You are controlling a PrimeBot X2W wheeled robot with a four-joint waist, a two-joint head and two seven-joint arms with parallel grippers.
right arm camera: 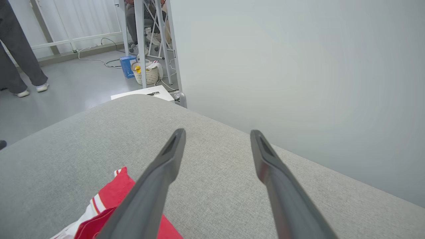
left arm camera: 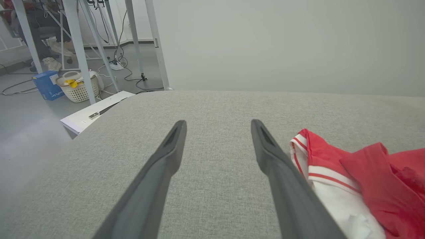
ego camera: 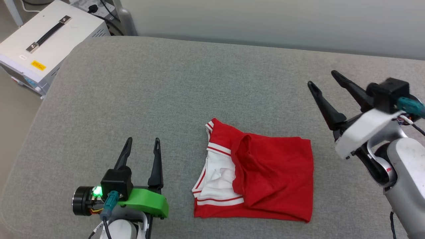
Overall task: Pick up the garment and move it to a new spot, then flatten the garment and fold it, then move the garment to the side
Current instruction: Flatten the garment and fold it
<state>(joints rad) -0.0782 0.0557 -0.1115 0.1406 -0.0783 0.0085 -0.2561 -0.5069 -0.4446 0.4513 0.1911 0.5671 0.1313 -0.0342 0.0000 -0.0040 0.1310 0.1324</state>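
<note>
Off the left end of the grey padded bench (ego camera: 132, 83) stands a white case (ego camera: 49, 36) with a dark handle. On the floor beyond, in the left wrist view, a pale basket (left arm camera: 78, 89) holds something yellow beside a blue box (left arm camera: 48, 85). The left fingers (ego camera: 156, 166) are spread apart and empty, low over the bench near its front edge and pointing away from the robot. The garment (ego camera: 275, 179) lies just to their right: a folded, nearly square red packet, slightly wider across than deep, flat on the bench. Its white, striped-trim side faces those fingers. The right fingers (ego camera: 327, 106) are also spread and hold nothing. They hang above the bench past the garment's right edge and farther back, tilted up and toward the left. The fold looks done, so what remains is probably moving the packet aside. The left fingers seem lower and closer to the cloth, alongside its trimmed edge.
</note>
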